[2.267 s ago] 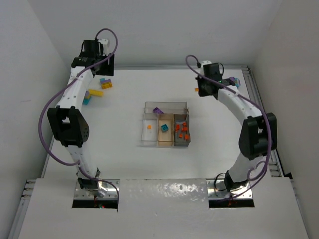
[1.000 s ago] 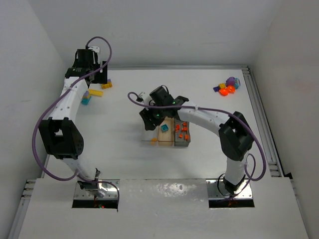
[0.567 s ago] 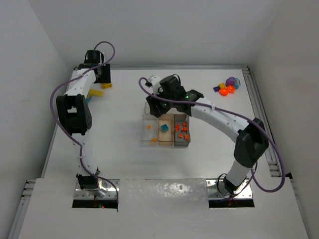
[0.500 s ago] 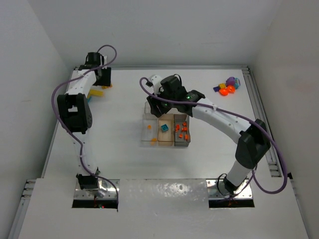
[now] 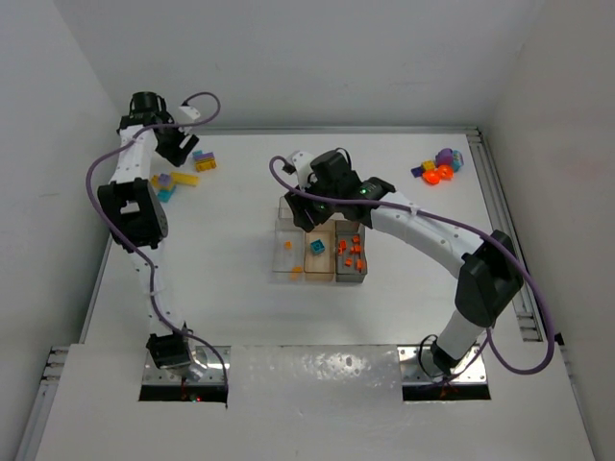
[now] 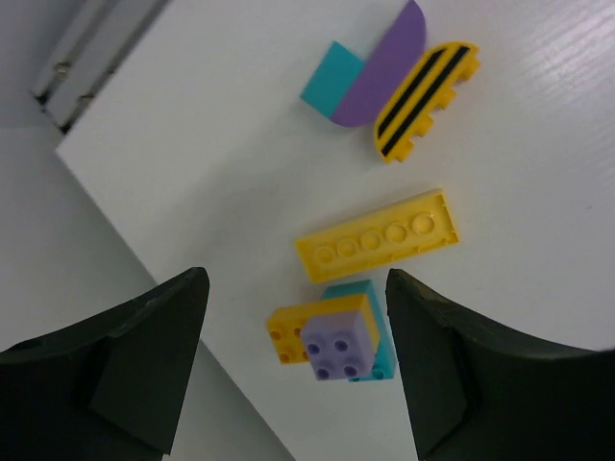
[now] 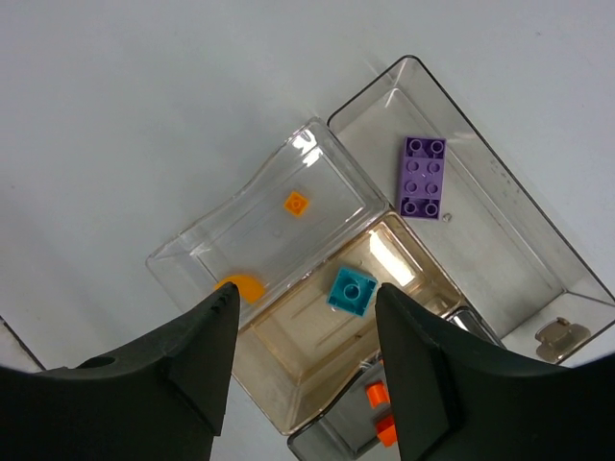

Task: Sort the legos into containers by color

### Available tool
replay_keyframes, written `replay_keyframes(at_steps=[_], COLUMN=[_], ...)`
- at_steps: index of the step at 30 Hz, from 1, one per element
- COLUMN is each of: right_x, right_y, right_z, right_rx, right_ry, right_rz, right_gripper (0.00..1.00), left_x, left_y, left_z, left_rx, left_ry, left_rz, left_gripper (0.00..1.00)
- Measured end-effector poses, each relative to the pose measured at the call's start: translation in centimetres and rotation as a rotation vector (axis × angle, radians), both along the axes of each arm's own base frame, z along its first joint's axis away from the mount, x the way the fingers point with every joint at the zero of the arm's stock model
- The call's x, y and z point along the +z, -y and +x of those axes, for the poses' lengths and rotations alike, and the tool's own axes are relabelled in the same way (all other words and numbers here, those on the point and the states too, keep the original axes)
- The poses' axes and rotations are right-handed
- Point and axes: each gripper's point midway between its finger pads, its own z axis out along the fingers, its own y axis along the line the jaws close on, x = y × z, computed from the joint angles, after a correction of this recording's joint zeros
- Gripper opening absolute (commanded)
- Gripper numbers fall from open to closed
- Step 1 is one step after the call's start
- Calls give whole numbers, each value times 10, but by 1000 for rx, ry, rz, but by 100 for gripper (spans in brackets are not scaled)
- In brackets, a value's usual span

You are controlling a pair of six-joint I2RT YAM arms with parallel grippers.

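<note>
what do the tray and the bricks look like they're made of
The tray looks like thin clear plastic: the white table shows through its walls and its rims glint; one section is tinted tan. The purple brick in it and the long yellow brick look like hard opaque moulded plastic: smooth, slightly glossy faces, crisp edges, round studs.
</note>
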Motion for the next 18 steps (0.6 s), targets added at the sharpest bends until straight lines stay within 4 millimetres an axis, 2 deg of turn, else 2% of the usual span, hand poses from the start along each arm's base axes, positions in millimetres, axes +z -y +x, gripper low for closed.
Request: replay_keyframes(at_steps=[7,10,18], right_x=[-4,-6,-7], right_y=[2,4,3], right_z=[-5,-8,-12], right_rx=[16,21,32], right_ry=[-19,-33,-50], right_rz=[-15,-23,-22], right_gripper=[58,58,59], left_x=[-61,-71,-87], left_y=[13,19,12], left_z=[-11,-13,-20], left_rx=[-60,-74,-62], left_ry=[-124,-141,-173], left_rz=[-95,-150,-186], left_gripper=[74,74,73])
